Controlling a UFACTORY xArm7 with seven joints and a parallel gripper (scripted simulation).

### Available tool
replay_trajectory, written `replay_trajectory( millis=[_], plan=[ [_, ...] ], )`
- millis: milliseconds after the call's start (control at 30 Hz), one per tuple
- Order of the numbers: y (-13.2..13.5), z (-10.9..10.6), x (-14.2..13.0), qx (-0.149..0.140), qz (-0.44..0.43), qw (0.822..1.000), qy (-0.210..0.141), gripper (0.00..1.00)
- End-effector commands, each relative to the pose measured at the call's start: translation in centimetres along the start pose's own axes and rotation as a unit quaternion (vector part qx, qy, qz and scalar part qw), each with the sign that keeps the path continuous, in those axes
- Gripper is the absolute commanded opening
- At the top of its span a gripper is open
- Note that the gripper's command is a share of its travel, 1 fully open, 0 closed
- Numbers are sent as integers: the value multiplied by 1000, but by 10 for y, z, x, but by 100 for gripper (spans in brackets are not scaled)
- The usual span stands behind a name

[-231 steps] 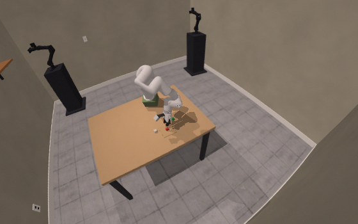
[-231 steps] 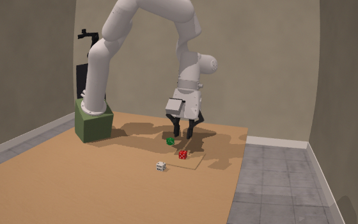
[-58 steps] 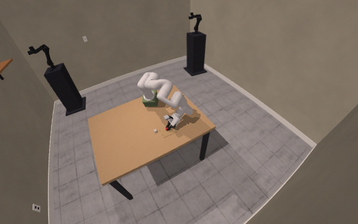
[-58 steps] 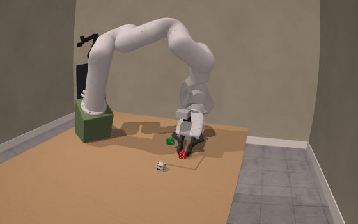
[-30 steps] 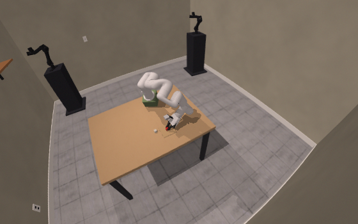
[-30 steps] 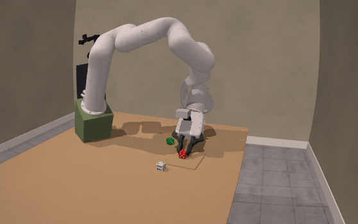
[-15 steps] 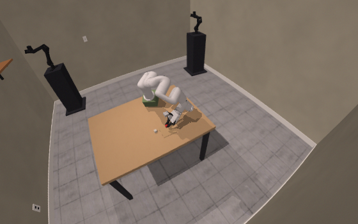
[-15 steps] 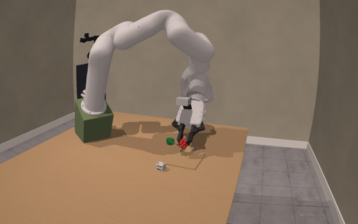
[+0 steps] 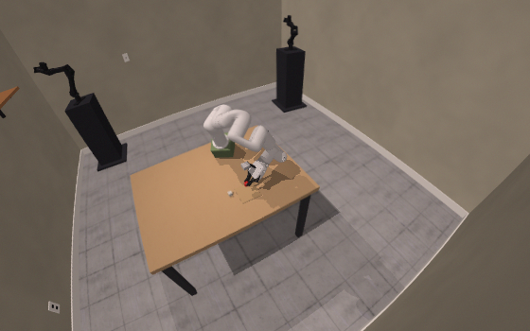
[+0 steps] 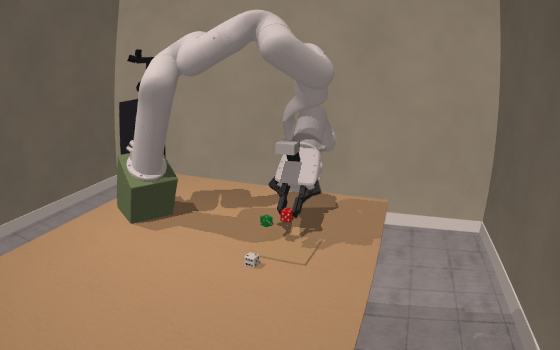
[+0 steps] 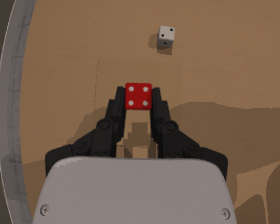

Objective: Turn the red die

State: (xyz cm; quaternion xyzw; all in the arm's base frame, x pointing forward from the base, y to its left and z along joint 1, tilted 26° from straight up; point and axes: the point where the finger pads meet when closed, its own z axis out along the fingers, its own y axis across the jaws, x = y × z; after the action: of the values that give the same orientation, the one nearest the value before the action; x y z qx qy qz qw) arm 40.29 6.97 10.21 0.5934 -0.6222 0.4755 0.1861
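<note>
My gripper (image 10: 288, 211) is shut on the red die (image 10: 286, 215) and holds it a little above the mat (image 10: 289, 245), a thin tan sheet that nearly matches the table. In the wrist view the red die (image 11: 139, 95) sits between the black fingertips and its face toward the camera shows four white pips. The same die is a small red spot under the fingers in the top view (image 9: 246, 182). The green die (image 10: 266, 220) rests on the table just left of the gripper. The white die (image 10: 251, 259) lies by the mat's near left corner.
The arm's green base block (image 10: 147, 192) stands at the table's back left. The table's right edge (image 10: 376, 260) runs close to the mat. The white die also shows in the wrist view (image 11: 165, 34) and the top view (image 9: 230, 193).
</note>
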Motion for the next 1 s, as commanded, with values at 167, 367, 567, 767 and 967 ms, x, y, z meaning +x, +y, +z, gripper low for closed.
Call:
replay_trajectory(
  millis=[167, 367, 567, 767, 967],
  plan=[
    [-1, -1, 0, 0, 1, 1000, -9, 21],
    [-1, 0, 2, -2, 1, 997, -79, 21],
    [-1, -1, 4, 1, 1, 991, -131, 21],
    [-1, 0, 6, -1, 0, 989, -148, 21],
    [0, 2, 7, -4, 0, 978, -208, 21]
  ],
)
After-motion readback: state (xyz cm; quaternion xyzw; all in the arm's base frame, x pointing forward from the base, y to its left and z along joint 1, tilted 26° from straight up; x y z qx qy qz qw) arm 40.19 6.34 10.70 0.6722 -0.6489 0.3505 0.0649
